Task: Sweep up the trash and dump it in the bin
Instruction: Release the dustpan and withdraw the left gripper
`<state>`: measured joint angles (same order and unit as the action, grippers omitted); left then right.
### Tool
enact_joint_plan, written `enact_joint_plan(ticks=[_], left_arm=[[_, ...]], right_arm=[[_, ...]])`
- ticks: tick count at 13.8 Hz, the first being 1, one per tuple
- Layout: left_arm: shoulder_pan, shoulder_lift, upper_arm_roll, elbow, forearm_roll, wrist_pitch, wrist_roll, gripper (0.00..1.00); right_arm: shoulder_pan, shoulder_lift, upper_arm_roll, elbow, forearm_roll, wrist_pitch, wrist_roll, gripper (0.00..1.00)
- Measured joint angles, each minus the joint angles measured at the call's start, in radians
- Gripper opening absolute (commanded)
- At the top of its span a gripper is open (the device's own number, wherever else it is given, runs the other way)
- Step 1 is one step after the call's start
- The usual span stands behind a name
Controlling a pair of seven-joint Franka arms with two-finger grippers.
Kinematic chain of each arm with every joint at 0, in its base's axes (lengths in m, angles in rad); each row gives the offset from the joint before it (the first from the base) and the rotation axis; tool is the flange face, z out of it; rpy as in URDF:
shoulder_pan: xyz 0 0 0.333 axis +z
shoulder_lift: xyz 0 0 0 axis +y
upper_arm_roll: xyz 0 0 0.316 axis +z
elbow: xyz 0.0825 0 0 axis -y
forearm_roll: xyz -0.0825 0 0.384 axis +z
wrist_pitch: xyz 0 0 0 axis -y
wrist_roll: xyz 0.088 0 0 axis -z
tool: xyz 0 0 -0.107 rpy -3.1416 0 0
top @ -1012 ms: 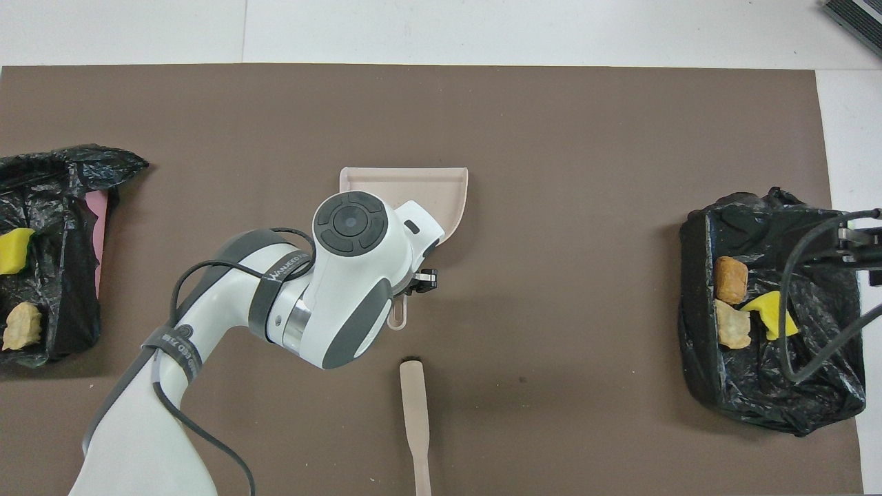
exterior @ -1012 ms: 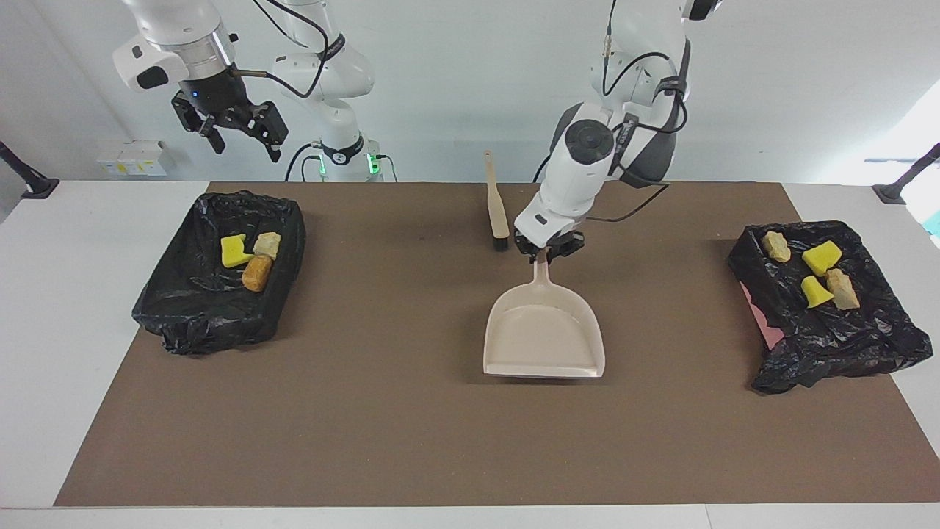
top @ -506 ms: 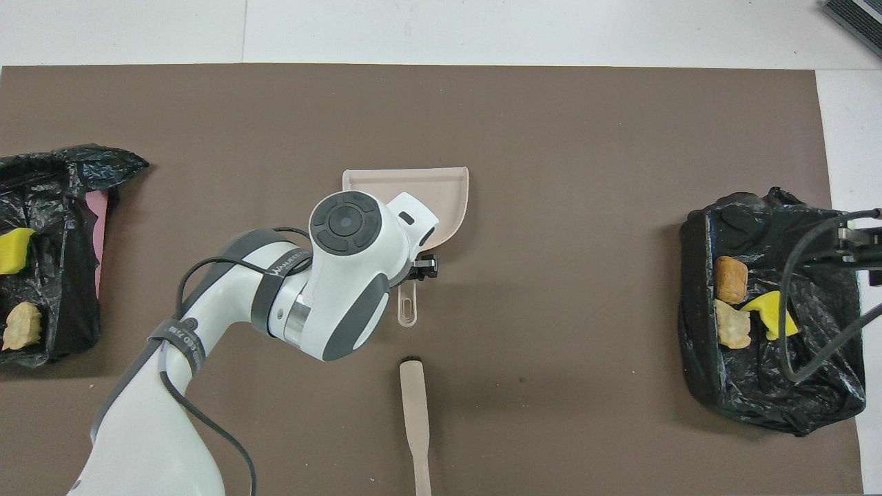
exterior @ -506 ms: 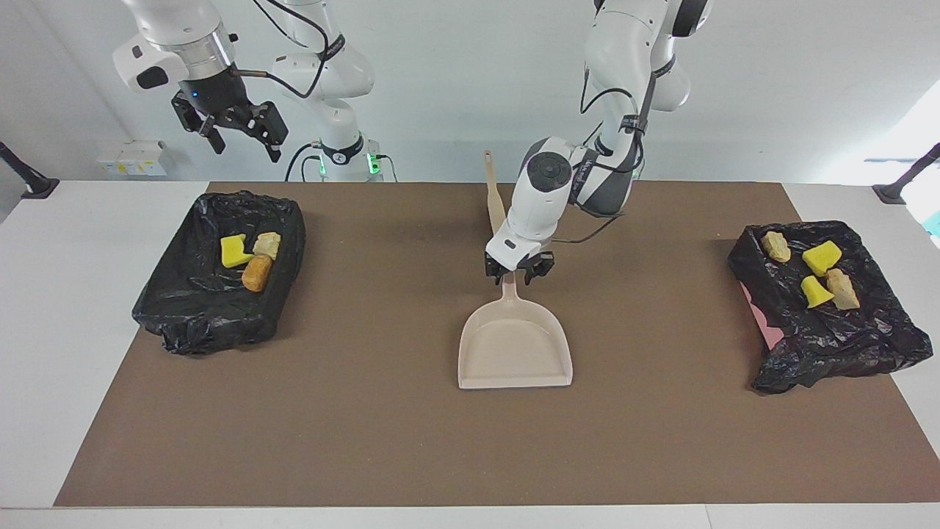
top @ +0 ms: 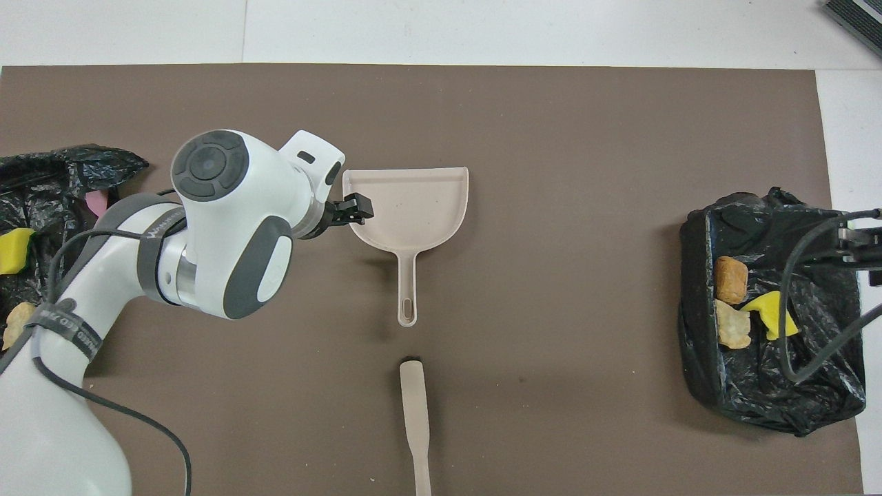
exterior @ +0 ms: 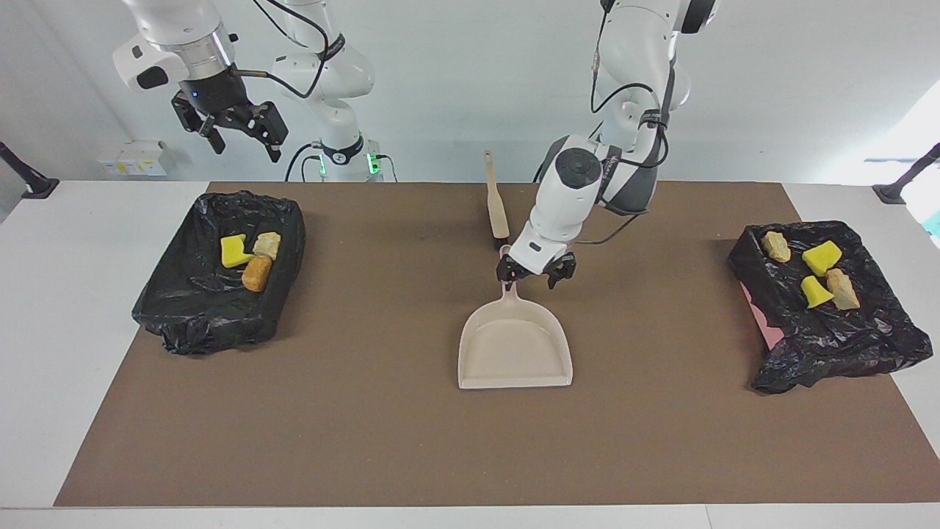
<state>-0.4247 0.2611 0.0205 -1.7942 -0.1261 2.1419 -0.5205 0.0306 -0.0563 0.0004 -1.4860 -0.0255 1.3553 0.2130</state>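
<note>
You have the beige brush (exterior: 496,202) lying nearest the robots, the beige dustpan (exterior: 515,345) flat on the brown mat (exterior: 367,426) just past it. Your left gripper (exterior: 535,272) hangs fingers spread wide, empty, above the edge of the dustpan's scoop. Your right gripper (exterior: 236,131) waits wide open above the black-lined bin (exterior: 213,308) at its end. The trash (exterior: 250,258) sits inside both bins (exterior: 830,323).
</note>
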Motion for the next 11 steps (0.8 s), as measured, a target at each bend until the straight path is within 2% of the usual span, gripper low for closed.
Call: enact_joint_plan(ticks=[7,11], left_arm=[[0.173,-0.009,0.004,0.167,0.0,-0.266,0.287,1.0],[0.254,-0.038,0.006,0.211,0.01,-0.338,0.393,1.0]], right_arm=[[0.0,0.0,0.0,0.0,0.0,0.0,0.0,1.0],[0.0,0.0,0.0,0.0,0.0,0.0,0.0,1.0]])
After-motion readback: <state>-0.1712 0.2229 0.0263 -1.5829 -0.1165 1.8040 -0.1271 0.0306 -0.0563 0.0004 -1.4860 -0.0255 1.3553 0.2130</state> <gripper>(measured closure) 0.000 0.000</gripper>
